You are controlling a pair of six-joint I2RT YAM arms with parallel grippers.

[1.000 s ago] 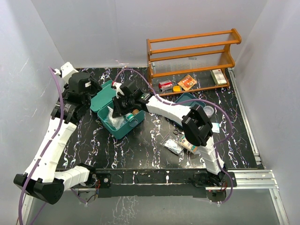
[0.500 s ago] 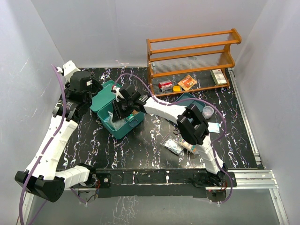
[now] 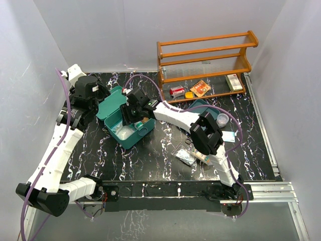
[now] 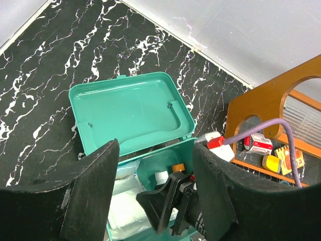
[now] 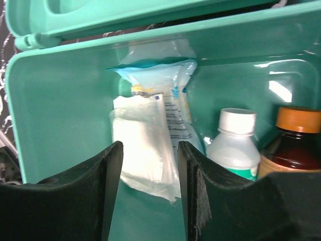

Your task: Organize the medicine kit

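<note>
The medicine kit (image 3: pixel 135 138) is a teal box that stands open on the left of the black table, its lid (image 4: pixel 128 108) folded back. Inside lie white plastic-wrapped packets (image 5: pixel 143 150), a white bottle (image 5: pixel 233 140) and a brown bottle with an orange cap (image 5: pixel 296 140). My right gripper (image 5: pixel 149 148) is open and empty, reaching down into the kit (image 5: pixel 60 100) just above the packets; it also shows from above (image 3: pixel 131 113). My left gripper (image 4: pixel 155 148) is open and empty, hovering above the lid, left of the kit (image 3: pixel 90 93).
An orange wooden rack (image 3: pixel 205 55) at the back right holds small boxes on its bottom shelf. A blue-teal tray (image 3: pixel 200 106) lies partly under my right arm. A clear cup (image 3: pixel 222 119) and loose packets (image 3: pixel 193 153) lie on the right.
My right gripper has moved a little lower inside the kit and opened wider. My left arm has hardly moved.
</note>
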